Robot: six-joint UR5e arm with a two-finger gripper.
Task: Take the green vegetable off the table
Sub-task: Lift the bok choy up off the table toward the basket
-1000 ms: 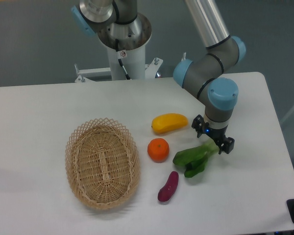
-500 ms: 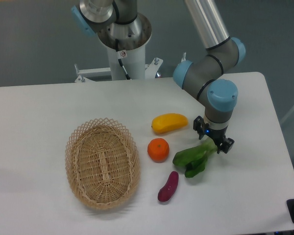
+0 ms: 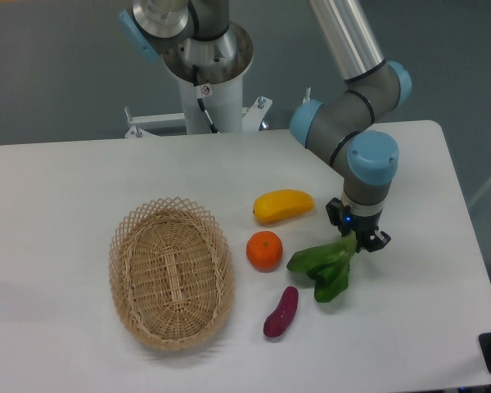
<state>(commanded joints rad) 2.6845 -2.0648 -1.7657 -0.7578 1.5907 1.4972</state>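
Claw [image 3: 359,238] clamped on stalk end of green vegetable [image 3: 324,265]. I worry floppy leaves drag on worktop [image 3: 82,176], slip from narrow pinch.

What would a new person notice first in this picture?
First, the arm's tool at the right, closed on the stalk end of the green vegetable, whose dark leaves hang toward the table. Next, the wicker basket at the left, with the orange between them.

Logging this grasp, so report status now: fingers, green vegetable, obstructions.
Gripper shut on green vegetable at its stalk end. Leaves hang toward table. Orange and purple eggplant nearby, apart from it.
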